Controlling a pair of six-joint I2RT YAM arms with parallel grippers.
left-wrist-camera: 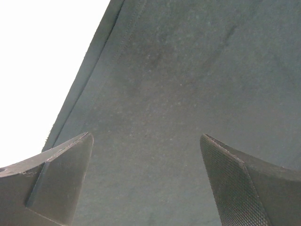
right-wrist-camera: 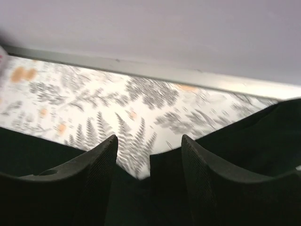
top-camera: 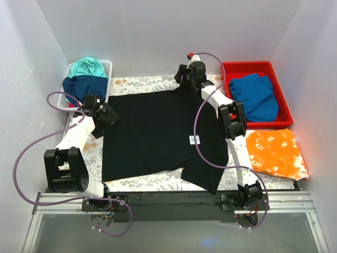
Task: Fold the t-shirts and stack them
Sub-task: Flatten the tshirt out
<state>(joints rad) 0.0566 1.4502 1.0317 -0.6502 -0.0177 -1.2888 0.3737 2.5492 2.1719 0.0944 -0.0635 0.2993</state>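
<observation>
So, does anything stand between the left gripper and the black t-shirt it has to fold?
Nothing visible does. The left gripper hangs open over the left edge of the black t-shirt, and its wrist view shows only bare black cloth between its fingers.

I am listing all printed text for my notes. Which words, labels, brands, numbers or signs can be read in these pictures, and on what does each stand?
No text can be read in any view.
Small white square label on the large black cloth t-shirt: faint marks, too small to read.
The two wrist views show no writing.
</observation>
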